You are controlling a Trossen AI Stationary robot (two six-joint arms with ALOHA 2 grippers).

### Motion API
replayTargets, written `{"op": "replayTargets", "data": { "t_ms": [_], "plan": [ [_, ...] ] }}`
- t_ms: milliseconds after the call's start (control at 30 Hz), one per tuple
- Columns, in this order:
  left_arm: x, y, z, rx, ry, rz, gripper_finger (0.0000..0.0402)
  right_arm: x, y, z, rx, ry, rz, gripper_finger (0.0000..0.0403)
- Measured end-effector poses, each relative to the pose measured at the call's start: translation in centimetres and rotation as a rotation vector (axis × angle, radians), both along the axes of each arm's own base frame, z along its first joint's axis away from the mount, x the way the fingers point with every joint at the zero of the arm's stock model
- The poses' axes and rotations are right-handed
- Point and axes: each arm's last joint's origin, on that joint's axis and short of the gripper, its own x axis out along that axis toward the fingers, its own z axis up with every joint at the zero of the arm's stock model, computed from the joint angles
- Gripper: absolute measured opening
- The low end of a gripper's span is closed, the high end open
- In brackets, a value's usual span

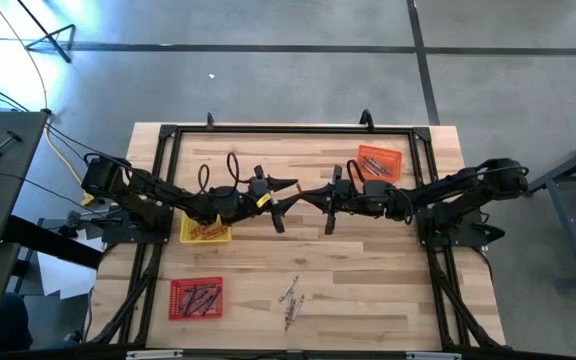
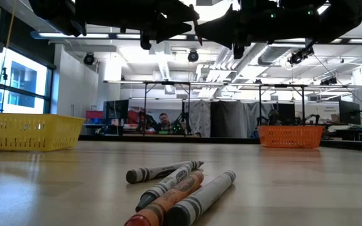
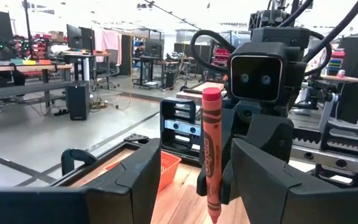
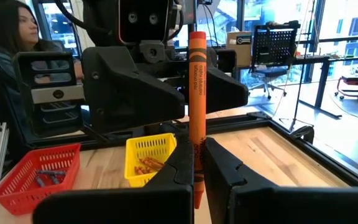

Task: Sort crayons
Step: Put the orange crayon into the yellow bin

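Facing each other above the middle of the table (image 1: 368, 290), the two arms meet almost tip to tip. The left gripper (image 1: 286, 200) comes in from the left and the right gripper (image 1: 318, 205) from the right, with only a small gap between them.

From the right wrist view, the right gripper's fingers (image 4: 166, 171) are pinched nearly together on an orange crayon (image 4: 196, 93), which stands upright between them with most of its length sticking up above the grip. From the left wrist view, a red crayon (image 3: 211, 149) stands upright just in front of the left gripper's fingers (image 3: 135, 180), which sit wide apart on either side of it. Whether the red crayon is truly gripped by those fingers or by the other arm, I cannot tell from here.

A small cluster of loose crayons (image 1: 291, 297) lies on the bare wood toward the near edge, about midway across; the low view shows four of them lying side by side, grey-wrapped ones and an orange one.

Three trays sit on the table: a yellow tray (image 1: 190, 237) under the left arm with orange-looking crayons inside, a red tray (image 1: 176, 310) at the near left holding dark crayons, and an orange tray (image 1: 398, 172) at the far right with crayons in it too.

A person (image 4: 11, 43) sits beyond the table.
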Motion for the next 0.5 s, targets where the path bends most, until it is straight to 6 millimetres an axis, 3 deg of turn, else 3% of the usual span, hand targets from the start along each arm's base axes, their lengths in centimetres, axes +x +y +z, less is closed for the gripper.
{"op": "replayTargets", "data": {
  "t_ms": [233, 500],
  "plan": [
    [0.08, -0.30, 0.02, 0.028, 0.003, -0.098, 0.0168, 0.02, 0.02, 0.00, 0.004, 0.002, 0.006, 0.0000],
    [0.11, -0.34, 0.02, 0.034, 0.003, -0.123, 0.0110, 0.03, 0.09, -0.14, 0.025, 0.014, 0.029, 0.0000]
  ]
}}
